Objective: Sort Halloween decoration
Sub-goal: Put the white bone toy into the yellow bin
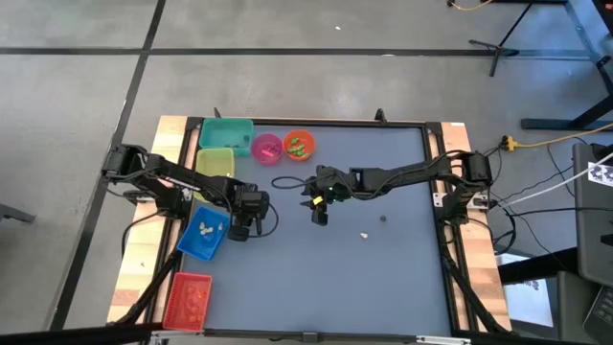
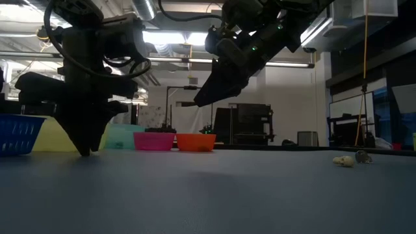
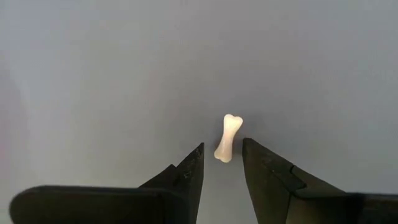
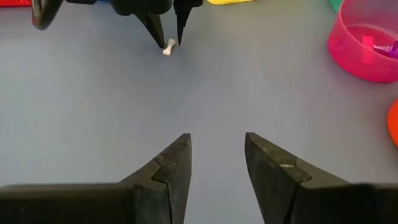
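One trinket: white bone (image 3: 226, 138) lying on the table (image 1: 383, 278), just beside the blue bin (image 1: 202, 233)
Left gripper (image 3: 222, 157): fingers parted astride the bone, tips down, no grip
Right gripper (image 4: 217, 149): fingers apart, empty, raised farther from the blue bin

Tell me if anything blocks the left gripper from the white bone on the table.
Nothing visible does. The white bone lies on bare table just ahead of the open left gripper, its fingertips either side of the bone's near end.

A small cream-white bone-shaped trinket (image 3: 226, 138) lies on the plain grey-blue table mat (image 1: 383, 268); the round plastic bowls are pink (image 1: 266, 147) and orange (image 1: 299, 145), the rectangular plastic bins teal (image 1: 226, 132), yellow-green (image 1: 215, 161), blue (image 1: 202, 233) and red (image 1: 188, 300)
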Motion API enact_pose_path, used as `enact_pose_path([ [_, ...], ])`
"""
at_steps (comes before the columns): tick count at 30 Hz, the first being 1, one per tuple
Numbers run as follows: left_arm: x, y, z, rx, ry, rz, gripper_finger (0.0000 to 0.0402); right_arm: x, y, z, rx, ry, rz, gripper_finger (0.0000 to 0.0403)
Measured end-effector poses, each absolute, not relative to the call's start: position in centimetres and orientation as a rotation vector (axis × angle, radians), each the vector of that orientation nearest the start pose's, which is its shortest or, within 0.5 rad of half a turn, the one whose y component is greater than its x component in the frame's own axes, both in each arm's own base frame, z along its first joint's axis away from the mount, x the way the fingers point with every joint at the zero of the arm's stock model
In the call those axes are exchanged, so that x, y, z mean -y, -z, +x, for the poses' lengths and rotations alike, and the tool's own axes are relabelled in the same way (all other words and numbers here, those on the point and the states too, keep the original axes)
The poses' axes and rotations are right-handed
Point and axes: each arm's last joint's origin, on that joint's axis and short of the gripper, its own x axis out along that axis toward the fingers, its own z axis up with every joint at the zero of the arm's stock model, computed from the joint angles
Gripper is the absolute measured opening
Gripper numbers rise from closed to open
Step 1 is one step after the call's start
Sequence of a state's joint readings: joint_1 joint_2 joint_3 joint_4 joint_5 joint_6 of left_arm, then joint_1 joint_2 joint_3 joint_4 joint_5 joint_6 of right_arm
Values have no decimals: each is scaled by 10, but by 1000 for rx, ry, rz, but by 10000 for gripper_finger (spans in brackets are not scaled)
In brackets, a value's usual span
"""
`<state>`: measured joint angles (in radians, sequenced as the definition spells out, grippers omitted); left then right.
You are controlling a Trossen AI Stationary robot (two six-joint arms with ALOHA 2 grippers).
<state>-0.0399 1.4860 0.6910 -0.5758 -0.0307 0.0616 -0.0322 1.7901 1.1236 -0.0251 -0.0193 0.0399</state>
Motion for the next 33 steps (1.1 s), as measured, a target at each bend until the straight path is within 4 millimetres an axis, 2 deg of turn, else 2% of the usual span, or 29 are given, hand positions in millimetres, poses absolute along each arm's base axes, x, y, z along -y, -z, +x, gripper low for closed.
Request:
enact_pose_path([
  [17,8,-139,231,-1370,52,97,17,12,-195,381,-691,27,56,150],
  [33,8,-140,232,-1368,48,99,9,12,-195,381,-691,27,57,150],
])
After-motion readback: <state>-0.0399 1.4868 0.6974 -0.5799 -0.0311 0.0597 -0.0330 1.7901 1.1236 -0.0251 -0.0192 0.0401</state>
